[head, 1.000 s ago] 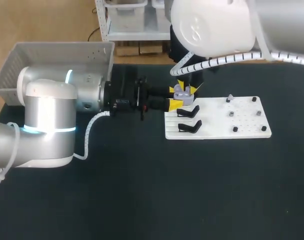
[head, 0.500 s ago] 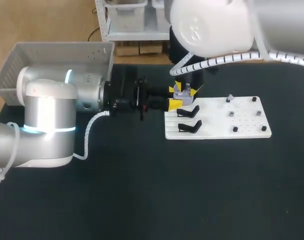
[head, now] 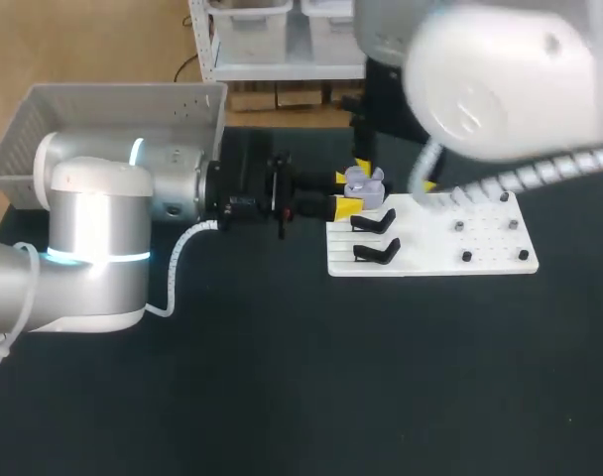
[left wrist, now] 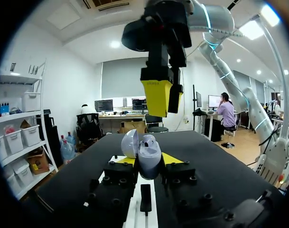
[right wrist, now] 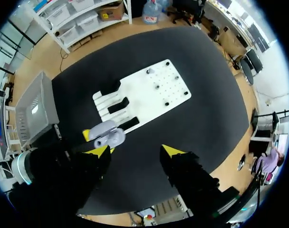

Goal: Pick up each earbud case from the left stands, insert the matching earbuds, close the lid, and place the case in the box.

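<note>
One lilac plastic earbud case (head: 361, 182), lid open, likely light, slick; left gripper (head: 347, 192) clamps body sides; right gripper (right wrist: 135, 152) splayed, case's 3 o'clock.

Pale lilac earbud case (head: 361, 181) (left wrist: 147, 157) (right wrist: 109, 134), hinged open

Silver-white left arm (head: 93, 233) with cyan ring (head: 83, 258), spiral-wrapped cable (head: 175, 260), yellow-tipped black jaws

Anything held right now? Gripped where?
Left gripper clamps the pale lavender open-lidded earbud case by its body's two sides; right gripper holds nothing, jaws open.
</note>
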Motion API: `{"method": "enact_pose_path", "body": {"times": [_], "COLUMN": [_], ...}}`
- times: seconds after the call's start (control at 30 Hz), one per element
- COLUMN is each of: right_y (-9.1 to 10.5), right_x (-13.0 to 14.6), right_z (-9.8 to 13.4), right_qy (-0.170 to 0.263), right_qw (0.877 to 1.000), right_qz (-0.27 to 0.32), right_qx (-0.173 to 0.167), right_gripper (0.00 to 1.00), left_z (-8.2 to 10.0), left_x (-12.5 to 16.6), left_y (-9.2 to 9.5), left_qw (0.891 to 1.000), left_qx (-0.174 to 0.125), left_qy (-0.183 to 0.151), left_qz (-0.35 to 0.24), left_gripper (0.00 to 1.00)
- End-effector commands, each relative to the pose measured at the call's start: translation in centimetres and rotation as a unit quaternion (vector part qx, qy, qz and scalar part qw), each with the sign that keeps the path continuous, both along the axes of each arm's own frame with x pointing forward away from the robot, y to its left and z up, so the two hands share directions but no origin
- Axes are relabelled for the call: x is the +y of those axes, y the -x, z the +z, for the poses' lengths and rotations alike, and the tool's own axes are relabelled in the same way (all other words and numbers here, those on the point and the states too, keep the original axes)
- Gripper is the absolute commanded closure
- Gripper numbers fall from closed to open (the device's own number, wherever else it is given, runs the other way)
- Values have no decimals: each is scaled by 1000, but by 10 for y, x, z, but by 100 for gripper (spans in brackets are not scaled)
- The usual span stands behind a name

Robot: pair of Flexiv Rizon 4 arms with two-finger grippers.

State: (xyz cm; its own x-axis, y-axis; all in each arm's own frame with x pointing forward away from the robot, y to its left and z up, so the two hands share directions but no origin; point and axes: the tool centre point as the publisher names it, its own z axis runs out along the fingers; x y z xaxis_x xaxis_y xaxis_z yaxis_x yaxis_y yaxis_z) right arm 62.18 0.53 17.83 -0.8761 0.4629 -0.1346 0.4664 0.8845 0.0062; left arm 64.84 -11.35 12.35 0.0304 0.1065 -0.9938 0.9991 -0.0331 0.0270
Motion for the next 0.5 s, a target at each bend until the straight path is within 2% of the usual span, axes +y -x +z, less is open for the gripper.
{"method": "enact_pose_path", "body": {"times": [0.03,0.1,0.2,0.33,0.37,0.5], "right_y": [24,21,14,2,-1,-20], "right_x": [-47,-58,-76,-98,-102,-113], "right_z": [-10,-14,-22,-31,-33,-44], "right_qy": [-87,-92,-100,-118,-123,-133], "right_qw": [983,980,976,972,971,971], "right_qz": [27,23,15,6,5,16], "right_qx": [-160,-175,-193,-204,-205,-198], "right_gripper": [9,18,20,13,18,21], "left_z": [-1,-1,-1,-1,-1,-1], "left_x": [0,0,0,0,0,0], "left_y": [1,1,1,1,1,1], "left_qw": [1000,1000,1000,1000,1000,1000], "left_qx": [-2,-2,-2,-2,-2,-2], "left_qy": [1,1,1,1,1,1], "left_qz": [3,3,3,3,3,3], "left_gripper": [100,100,100,100,100,100]}}
